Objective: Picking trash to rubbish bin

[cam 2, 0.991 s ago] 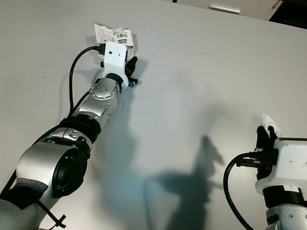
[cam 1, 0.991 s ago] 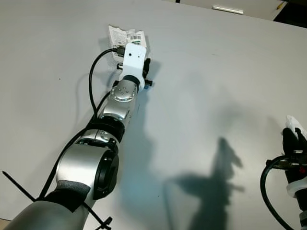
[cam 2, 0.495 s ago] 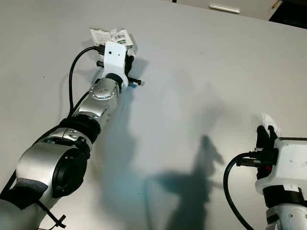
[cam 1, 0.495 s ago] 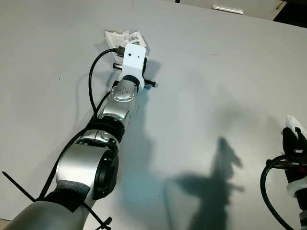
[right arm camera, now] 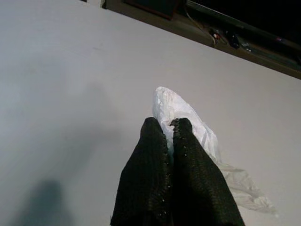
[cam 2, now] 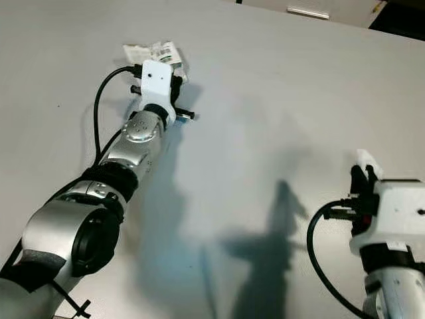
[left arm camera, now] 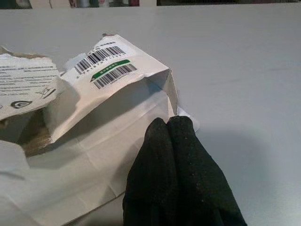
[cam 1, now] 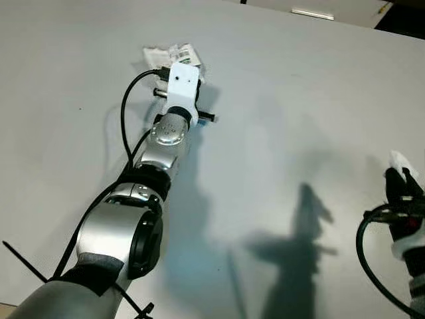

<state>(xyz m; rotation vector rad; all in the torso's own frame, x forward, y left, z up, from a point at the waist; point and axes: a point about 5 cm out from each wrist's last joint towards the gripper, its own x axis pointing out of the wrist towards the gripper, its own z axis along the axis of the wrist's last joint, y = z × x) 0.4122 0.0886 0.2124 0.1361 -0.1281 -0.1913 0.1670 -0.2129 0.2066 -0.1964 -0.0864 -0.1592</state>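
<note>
From the left eye view, the robot's left arm reaches far out across the plain grey counter (cam 1: 299,100). The left claw (cam 1: 180,54) is at a torn white paper bag (cam 1: 166,53) with bar codes on it. The white wrist block covers most of the bag and the fingers, so only the bag's far edge peeks out. Low on the right, the right claw (cam 1: 400,181) points up with a bit of white plastic wrap (cam 1: 397,159) at its tip. That arm is cut off by the picture's edge.

The right eye view shows the same things from a little to the side. Dark arm shadows lie on the counter between the two arms.

In the left wrist view, the two black fingers (left arm camera: 176,160) are pressed together on the bag's lower edge. The bag is crumpled and open, and its left part runs out of the picture.

In the right wrist view, the black fingers (right arm camera: 171,179) are squeezed together on the crinkly wrap, which sticks out past the tips and hangs to one side above the counter.
</note>
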